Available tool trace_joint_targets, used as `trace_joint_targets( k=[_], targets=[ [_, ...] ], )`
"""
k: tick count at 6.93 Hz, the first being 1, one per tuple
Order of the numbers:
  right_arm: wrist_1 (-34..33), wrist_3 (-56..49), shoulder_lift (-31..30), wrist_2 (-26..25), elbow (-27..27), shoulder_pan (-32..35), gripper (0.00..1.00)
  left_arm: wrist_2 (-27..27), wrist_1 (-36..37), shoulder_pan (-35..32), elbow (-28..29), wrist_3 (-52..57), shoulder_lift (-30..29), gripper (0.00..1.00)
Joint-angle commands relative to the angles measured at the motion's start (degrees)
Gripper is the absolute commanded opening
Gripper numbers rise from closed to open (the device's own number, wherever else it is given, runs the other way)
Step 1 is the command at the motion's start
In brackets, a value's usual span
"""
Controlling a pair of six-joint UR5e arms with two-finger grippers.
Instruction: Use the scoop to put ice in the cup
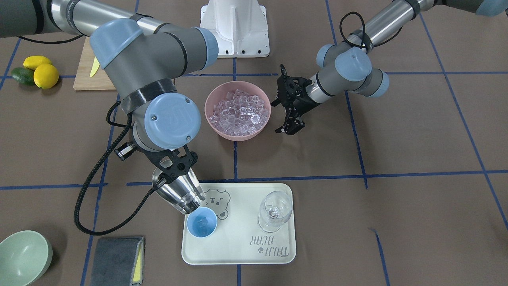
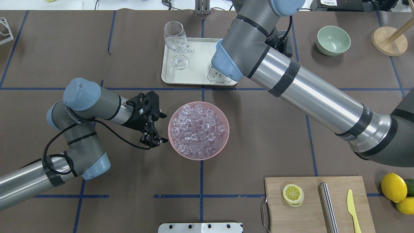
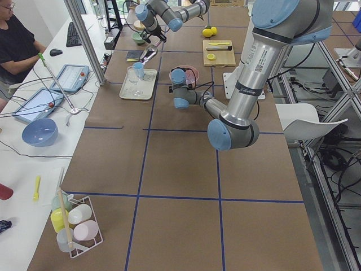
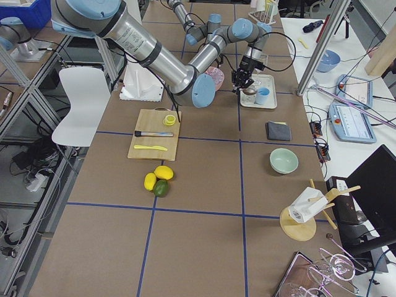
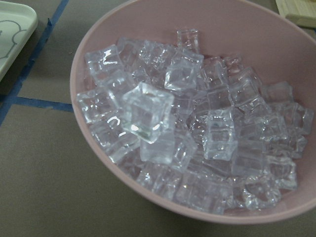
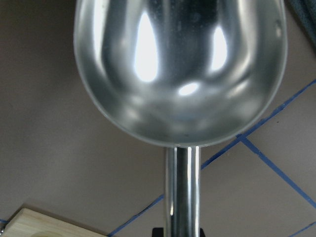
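Observation:
The ice (image 1: pixel 238 111) fills a pink bowl (image 1: pixel 212 119) at the table's middle; it also shows in the left wrist view (image 5: pixel 197 133) and overhead (image 2: pixel 197 129). My right gripper (image 1: pixel 174 170) is shut on the handle of the steel scoop (image 1: pixel 176 190), which is tipped mouth-down over the light-blue cup (image 1: pixel 201 223) on a white tray (image 1: pixel 238 246). A few clear cubes sit at the scoop's mouth (image 1: pixel 190 203), and one seems to lie in the cup. The scoop's inside (image 6: pixel 180 64) fills the right wrist view. My left gripper (image 2: pixel 161 127) is open and empty beside the bowl.
A clear wine glass (image 1: pixel 274 210) stands on the tray next to the cup. A pale green bowl (image 1: pixel 24 256) and a grey cloth (image 1: pixel 117 260) lie near the tray. A cutting board (image 2: pixel 310 207) holds a lemon slice, a steel cylinder and a yellow knife; lemons (image 2: pixel 393 187) lie beside it.

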Motion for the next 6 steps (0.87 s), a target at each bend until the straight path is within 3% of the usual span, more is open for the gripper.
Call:
trace_joint_targets(
  k=[1, 4, 6],
  targets=[
    [-0.36, -0.94, 1.42, -1.81, -2.17, -0.37, 0.0, 0.15, 0.0, 0.12, 0.07, 0.0, -0.03, 1.0],
    [-2.82, -3.22, 4.05, -3.57, -4.72, -0.37, 0.0, 0.16, 0.0, 0.12, 0.07, -0.08, -0.03, 1.0],
    [-2.73, -2.53, 4.23, -2.1, -3.94, -0.11, 0.0, 0.16, 0.0, 0.12, -0.02, -0.17, -0.03, 1.0]
  ],
)
